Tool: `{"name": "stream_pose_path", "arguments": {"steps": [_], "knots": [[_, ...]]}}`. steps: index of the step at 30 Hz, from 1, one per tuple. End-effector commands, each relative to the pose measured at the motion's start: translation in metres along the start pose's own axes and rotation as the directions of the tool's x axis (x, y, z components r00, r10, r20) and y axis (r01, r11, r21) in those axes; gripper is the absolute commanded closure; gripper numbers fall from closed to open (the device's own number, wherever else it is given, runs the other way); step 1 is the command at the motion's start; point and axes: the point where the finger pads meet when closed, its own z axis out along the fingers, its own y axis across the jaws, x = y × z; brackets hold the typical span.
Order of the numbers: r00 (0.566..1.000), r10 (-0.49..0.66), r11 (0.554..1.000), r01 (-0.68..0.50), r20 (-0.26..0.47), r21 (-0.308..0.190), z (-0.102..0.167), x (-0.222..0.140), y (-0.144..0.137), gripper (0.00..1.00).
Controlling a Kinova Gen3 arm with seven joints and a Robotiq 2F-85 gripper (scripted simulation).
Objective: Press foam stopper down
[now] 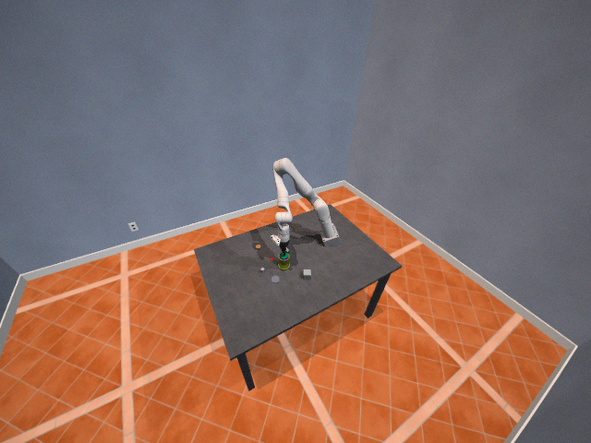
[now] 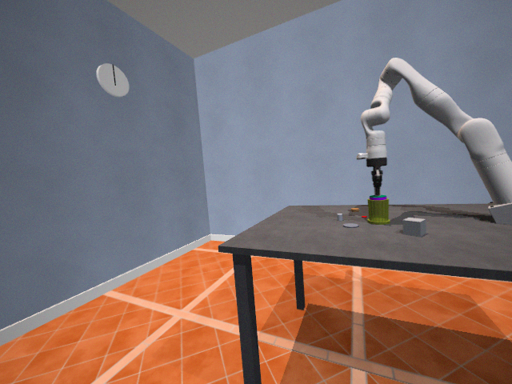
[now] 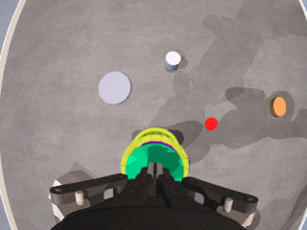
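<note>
An olive-green jar (image 2: 378, 211) stands upright on the dark table, with a yellow-green rim and a green foam stopper (image 2: 378, 197) showing just above it. In the top view the jar (image 1: 283, 262) sits below the arm. My gripper (image 2: 376, 190) points straight down with its fingers shut and empty, the tips right at the stopper's top. In the wrist view the shut fingers (image 3: 155, 174) lie over the green stopper (image 3: 155, 161) inside the yellow-green jar rim (image 3: 155, 148). I cannot tell whether the tips press on the foam.
A grey cube (image 2: 414, 226) lies right of the jar. A flat grey disc (image 2: 350, 225), a small white cylinder (image 2: 339, 216), a red dot (image 3: 211, 123) and an orange disc (image 3: 279, 105) lie around it. The arm's base (image 2: 500, 213) is at the far right.
</note>
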Motion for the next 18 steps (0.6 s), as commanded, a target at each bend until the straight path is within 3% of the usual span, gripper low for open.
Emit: {"name": "stream_pose_path", "arguments": {"steps": [1, 18], "knots": [[1.000, -0.001, 1.000, 0.001, 0.001, 0.001, 0.0017, -0.0003, -0.0006, 1.00], [1.000, -0.001, 1.000, 0.001, 0.001, 0.001, 0.0107, -0.0003, -0.0006, 1.00]]}}
